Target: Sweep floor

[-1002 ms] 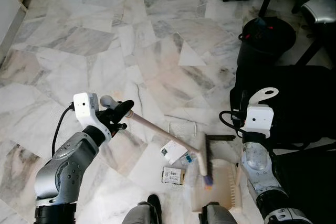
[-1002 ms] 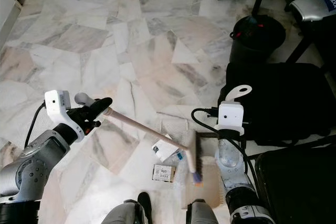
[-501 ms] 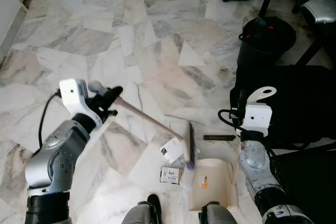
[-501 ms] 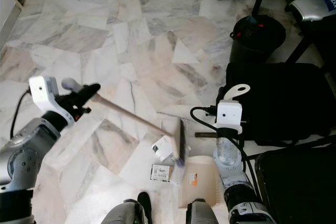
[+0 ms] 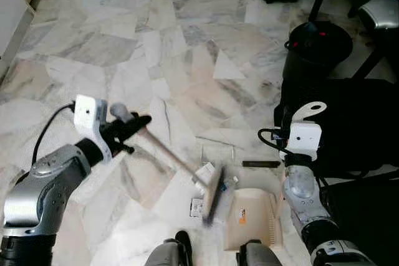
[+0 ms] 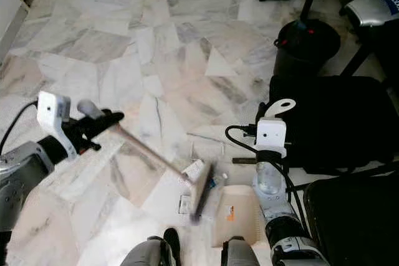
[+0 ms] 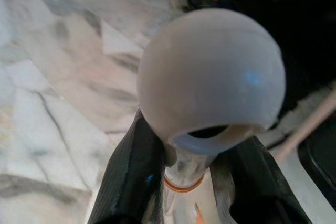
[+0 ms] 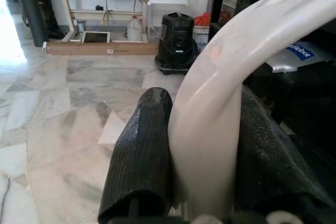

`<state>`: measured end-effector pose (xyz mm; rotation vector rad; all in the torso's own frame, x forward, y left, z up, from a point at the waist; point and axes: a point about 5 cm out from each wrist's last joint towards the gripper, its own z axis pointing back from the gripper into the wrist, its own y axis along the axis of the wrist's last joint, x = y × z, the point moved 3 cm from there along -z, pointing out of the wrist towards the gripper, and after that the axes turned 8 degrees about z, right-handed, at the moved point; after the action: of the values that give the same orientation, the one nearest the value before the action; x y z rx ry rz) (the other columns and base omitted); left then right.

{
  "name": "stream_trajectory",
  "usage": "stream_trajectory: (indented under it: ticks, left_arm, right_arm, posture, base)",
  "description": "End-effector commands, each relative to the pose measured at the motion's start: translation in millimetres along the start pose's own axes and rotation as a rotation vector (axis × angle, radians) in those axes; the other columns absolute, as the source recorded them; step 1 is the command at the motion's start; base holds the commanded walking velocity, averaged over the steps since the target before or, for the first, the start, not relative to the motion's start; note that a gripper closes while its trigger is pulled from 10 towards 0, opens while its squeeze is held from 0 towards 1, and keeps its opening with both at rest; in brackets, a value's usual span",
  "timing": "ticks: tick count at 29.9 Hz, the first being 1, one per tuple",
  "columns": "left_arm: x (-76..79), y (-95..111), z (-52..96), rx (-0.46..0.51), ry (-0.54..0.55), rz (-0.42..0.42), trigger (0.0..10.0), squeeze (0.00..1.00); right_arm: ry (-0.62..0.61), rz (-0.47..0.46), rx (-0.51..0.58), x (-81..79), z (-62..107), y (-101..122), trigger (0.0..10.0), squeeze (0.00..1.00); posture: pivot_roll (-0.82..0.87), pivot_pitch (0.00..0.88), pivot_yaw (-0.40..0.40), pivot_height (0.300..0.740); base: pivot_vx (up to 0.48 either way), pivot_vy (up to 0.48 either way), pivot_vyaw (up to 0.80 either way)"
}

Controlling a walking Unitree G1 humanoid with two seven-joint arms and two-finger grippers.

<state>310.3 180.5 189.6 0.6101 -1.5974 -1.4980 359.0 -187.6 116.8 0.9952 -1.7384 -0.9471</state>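
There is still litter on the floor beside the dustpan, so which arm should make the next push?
Left. The left claw grips the broom, whose head sits by the litter. The right claw is busy holding the dustpan handle.

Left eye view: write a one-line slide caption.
Left gripper swings a broom at litter beside the cream dustpan held by the right gripper.

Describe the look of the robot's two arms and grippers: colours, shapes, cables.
Both arms are silver metal with rounded, jointed segments. Each wrist carries a white, boxy camera module fed by a black cable that loops clear of the arm. The left gripper and the right gripper each have two long black fingers with a fine ribbed texture. The right forearm has a shiny, bulbous silver section. No markings can be made out.
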Motion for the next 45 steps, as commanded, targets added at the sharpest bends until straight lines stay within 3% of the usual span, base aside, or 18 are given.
stream_trajectory:
  ticks: [1, 6, 16, 25, 28, 33, 34, 36, 45]
  left_arm:
    - [2.9, 4, 4.5, 0.001, -0.018, -0.023, 10.0, 0.00]
    - [8.4, 2, 4.1, -0.023, -0.059, -0.027, 10.0, 0.00]
    - [23.2, -11, 6.8, -0.090, -0.163, 0.088, 10.0, 0.00]
    - [23.3, 11, -0.6, 0.055, -0.153, 0.230, 10.0, 0.00]
    - [20.0, 15, -0.1, 0.069, -0.125, 0.196, 10.0, 0.00]
    - [-4.1, 43, -1.5, 0.225, 0.066, 0.089, 10.0, 0.00]
    - [-8.0, 50, -0.6, 0.243, 0.108, 0.036, 10.0, 0.00]
    - [-6.0, 48, -1.1, 0.215, 0.102, -0.021, 10.0, 0.00]
    - [-3.8, 26, 6.4, 0.002, -0.025, -0.087, 10.0, 0.00]
  right_arm:
    - [0.017, -0.013, -0.035, -7.1, 7.4, -7, 10.0, 0.00]
    - [0.014, -0.013, -0.031, -6.3, 5.9, -6, 10.0, 0.00]
    - [0.014, -0.011, -0.035, -5.4, 4.5, -7, 10.0, 0.00]
    - [0.015, -0.015, -0.034, -6.9, 3.4, -6, 10.0, 0.00]
    - [0.015, -0.016, -0.034, -7.0, 3.2, -6, 10.0, 0.00]
    - [0.018, -0.017, -0.035, -7.3, 2.6, -6, 10.0, 0.00]
    - [0.019, -0.018, -0.034, -7.8, 2.6, -6, 10.0, 0.00]
    - [0.019, -0.019, -0.034, -8.4, 2.6, -6, 10.0, 0.00]
    - [0.021, -0.020, -0.031, -9.4, 2.3, -5, 10.0, 0.00]
  posture:
    - [0.10, 0.252, 0.142, 0.740]
    - [0.10, 0.252, 0.142, 0.740]
    - [0.10, 0.251, 0.142, 0.740]
    - [0.10, 0.248, 0.140, 0.740]
    - [0.10, 0.248, 0.140, 0.740]
    - [0.10, 0.244, 0.138, 0.740]
    - [0.10, 0.242, 0.139, 0.740]
    - [0.10, 0.242, 0.138, 0.740]
    - [0.11, 0.241, 0.140, 0.740]
  base:
    - [0.000, 0.000, 0.00]
    - [0.000, 0.000, 0.00]
    - [0.000, 0.000, 0.00]
    - [0.000, 0.000, 0.00]
    - [0.000, 0.000, 0.00]
    - [0.000, 0.000, 0.00]
    - [0.000, 0.000, 0.00]
    - [0.000, 0.000, 0.00]
    - [0.000, 0.000, 0.00]
